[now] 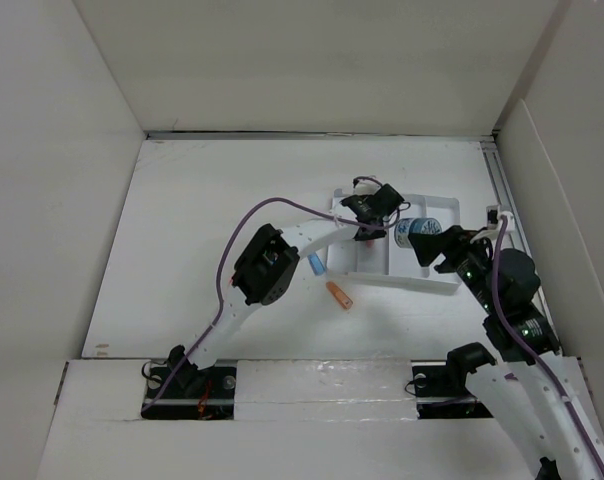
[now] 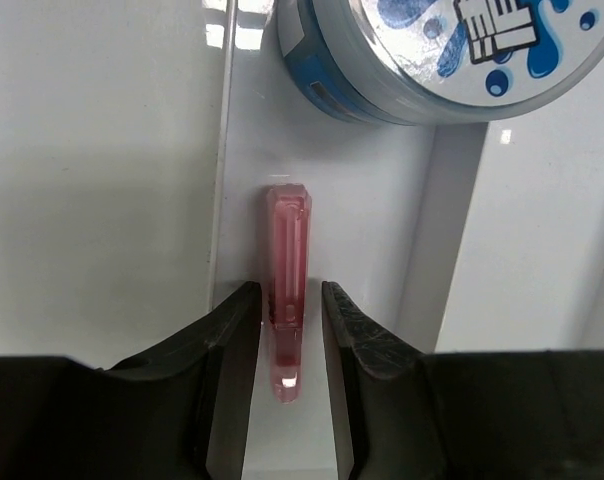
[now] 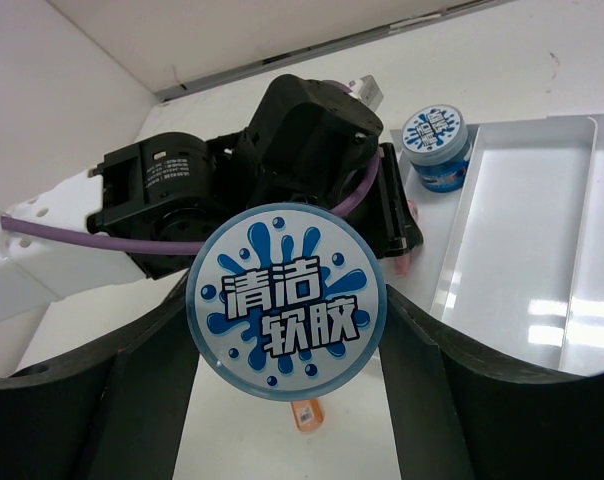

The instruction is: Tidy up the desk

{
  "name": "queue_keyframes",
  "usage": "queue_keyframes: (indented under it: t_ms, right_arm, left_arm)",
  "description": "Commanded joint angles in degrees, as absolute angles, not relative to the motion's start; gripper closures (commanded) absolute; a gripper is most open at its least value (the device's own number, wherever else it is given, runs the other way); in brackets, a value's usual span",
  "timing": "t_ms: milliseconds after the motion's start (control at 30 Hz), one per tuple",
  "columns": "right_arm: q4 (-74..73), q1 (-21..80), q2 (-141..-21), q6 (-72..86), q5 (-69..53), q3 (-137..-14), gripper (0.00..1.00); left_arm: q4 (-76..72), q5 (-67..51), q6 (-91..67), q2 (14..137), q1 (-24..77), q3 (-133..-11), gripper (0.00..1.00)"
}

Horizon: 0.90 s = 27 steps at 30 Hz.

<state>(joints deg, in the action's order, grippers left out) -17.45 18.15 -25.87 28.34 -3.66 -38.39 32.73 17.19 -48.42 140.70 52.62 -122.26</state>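
One desk (image 1: 182, 260), one tray (image 3: 512, 230), two tubs (image 3: 287, 300), one pink stick (image 2: 287, 260), one orange stick (image 1: 339, 295), one blue stick (image 1: 317, 264)

I read 清洁软胶 in white characters on the blue-splash lid label of the near jar (image 3: 287, 300), right before my right wrist camera. The far jar (image 3: 434, 148) wears a similar label, too small for me to read. My left wrist view catches a jar lid (image 2: 462, 40) whose white strokes are cut off and unreadable.
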Motion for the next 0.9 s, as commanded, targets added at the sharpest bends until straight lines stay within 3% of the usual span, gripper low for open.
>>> queue_keyframes:
  t_ms: [0, 133, 400, 600, 867]
  right_arm:
    - [-10.28, 18.72, -26.63, 29.09, -5.45, -38.41, 0.57]
    - [-9.76, 18.72, -27.07, 29.0, -5.19, -38.32, 0.57]
    - [-10.46, 18.72, -27.77, 28.3, -3.43, -40.07, 0.57]
    - [-10.81, 18.72, -28.83, 27.51, -2.46, -39.73, 0.59]
    - [-9.05, 18.72, -32.77, 27.42, -1.06, -36.13, 0.6]
  left_arm:
    - [40.25, 16.08, -46.23, 143.61, 53.35, -118.39, 0.74]
    - [39.82, 16.96, -45.0, 142.83, 53.88, -117.69, 1.0]
    - [35.34, 16.43, -43.59, 131.95, 55.02, -114.18, 1.0]
    - [23.65, 23.46, -40.96, 117.28, 54.41, -101.19, 1.0]
    - [14.07, 20.91, -42.19, 114.96, 46.58, -92.46, 1.0]
